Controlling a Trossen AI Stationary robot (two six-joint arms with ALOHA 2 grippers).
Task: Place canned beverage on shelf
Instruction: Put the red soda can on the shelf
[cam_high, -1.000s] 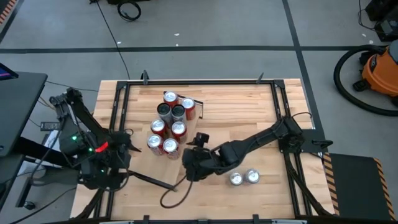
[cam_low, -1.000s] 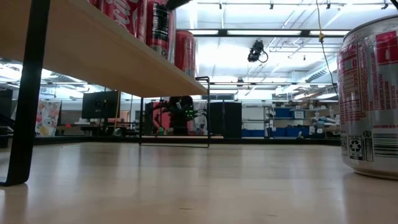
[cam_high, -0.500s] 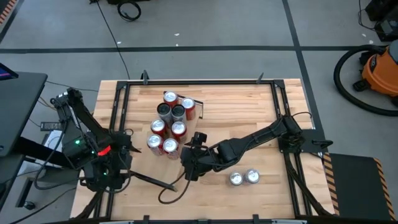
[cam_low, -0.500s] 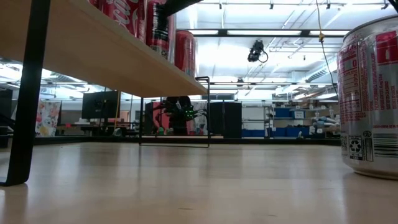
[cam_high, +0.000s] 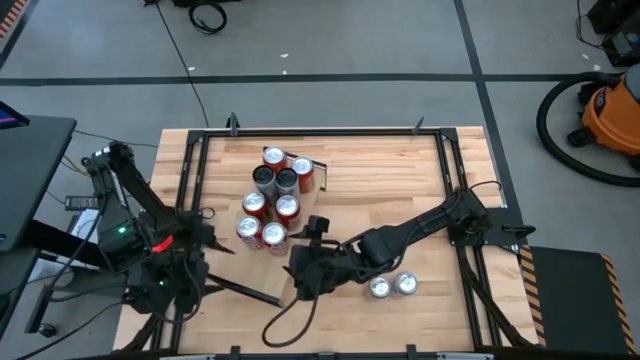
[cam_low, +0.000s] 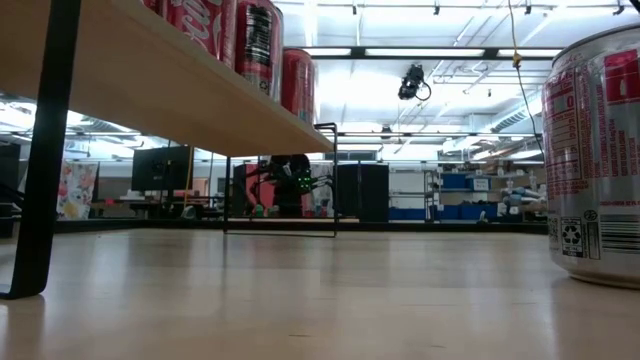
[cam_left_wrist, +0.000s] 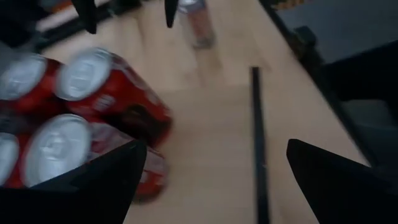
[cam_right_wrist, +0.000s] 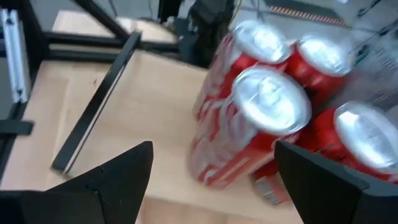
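As the right gripper (cam_high: 297, 283) has backed off the shelf (cam_low: 200, 95) with fingers spread and empty, eight cans (cam_high: 272, 235) stand shelved, two cans (cam_high: 392, 286) wait on the table (cam_high: 400, 180); left gripper (cam_high: 205, 243) idles, spread.

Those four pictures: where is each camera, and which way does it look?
High view: above the table, looking straight down on the shelf, eight cans on it, two cans on the tabletop; both arms show.
Low view: at tabletop height, looking level under the shelf into the room; a dark arm shows in the distance.
Left wrist view: on the left arm, past its open fingers toward red cans.
Right wrist view: on the right arm, past its open fingers at red cans.
Shared: both wrist views see the shelf's cans.
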